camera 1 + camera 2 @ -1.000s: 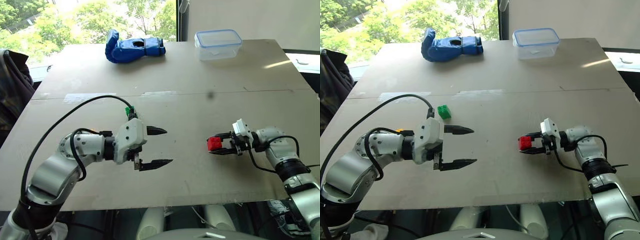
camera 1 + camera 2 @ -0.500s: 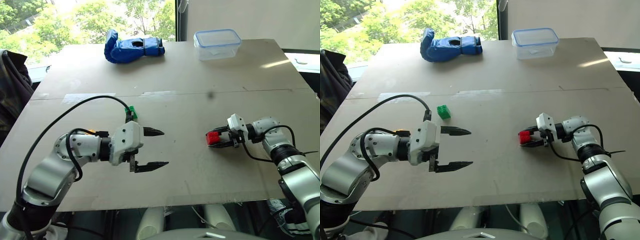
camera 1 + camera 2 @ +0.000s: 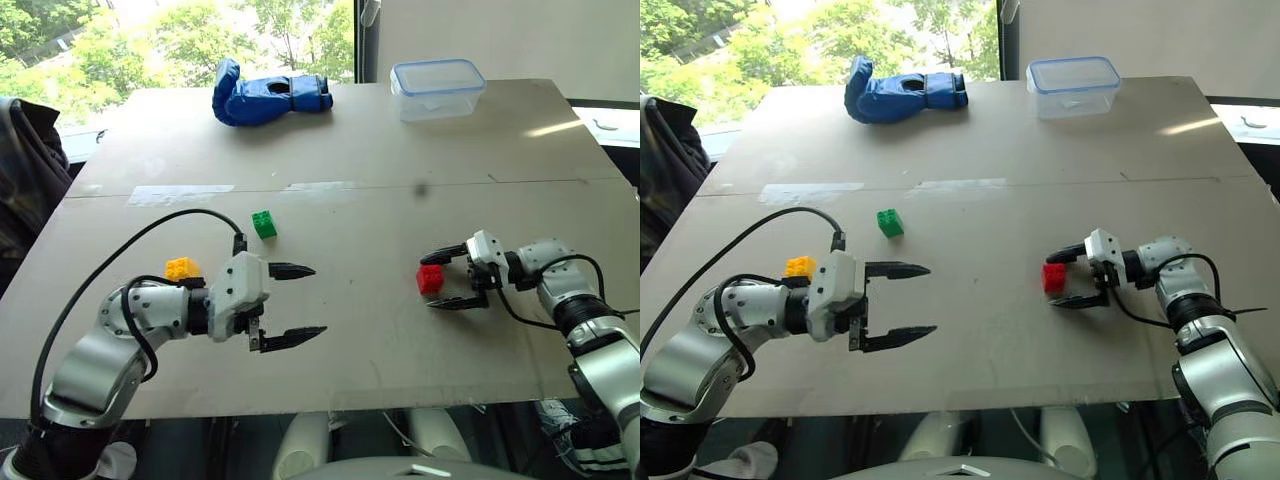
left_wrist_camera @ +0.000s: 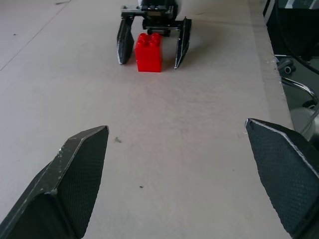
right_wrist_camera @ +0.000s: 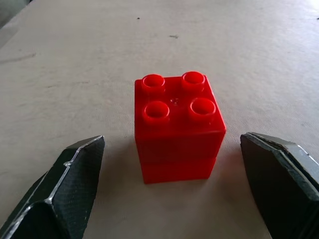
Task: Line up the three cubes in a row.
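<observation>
Red plastic, the red cube (image 5: 178, 126) stands upright on the tan table (image 3: 400, 150), studs up, in the gap between the spread fingers of the right gripper (image 3: 441, 279), with clear space on both sides, so nothing pinches it. The green cube (image 3: 264, 224) sits well to the left of it and a little farther back, near the middle of the table and apart from both arms. The yellow cube (image 3: 181, 268) lies farther left and nearer the front edge, just beside the left arm's wrist. The left gripper (image 3: 300, 302) hangs above the table between the yellow and red cubes, fingers wide apart and holding nothing, pointing toward the red cube. At the far edge lie a blue glove (image 3: 266, 93) and a clear lidded box (image 3: 437, 88), well apart from the cubes.
</observation>
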